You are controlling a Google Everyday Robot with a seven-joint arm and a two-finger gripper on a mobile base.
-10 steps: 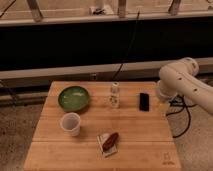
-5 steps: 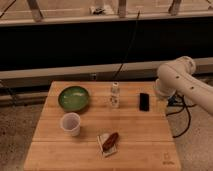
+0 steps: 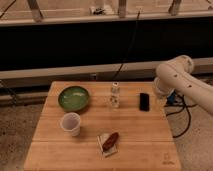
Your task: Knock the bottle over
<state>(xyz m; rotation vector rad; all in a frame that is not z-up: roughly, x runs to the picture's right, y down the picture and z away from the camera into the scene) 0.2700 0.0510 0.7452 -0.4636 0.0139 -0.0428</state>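
Observation:
The small clear plastic bottle (image 3: 114, 96) with a pale cap stands upright near the middle of the wooden table (image 3: 145, 135), towards its far edge. My gripper (image 3: 144, 101) is the pale piece at the end of the white arm (image 3: 176, 79). It hangs well above the table to the right of the bottle, a wide gap away and not touching it.
A green bowl (image 3: 74, 97) sits at the far left of the table. A white paper cup (image 3: 70, 123) stands in front of the bowl. A brown snack on a pale wrapper (image 3: 110, 142) lies near the front middle. Cables hang off the table's right side.
The white arm has shifted slightly to the left. The gripper has moved slightly left with it but is still right of the bottle. The bottle has not moved.

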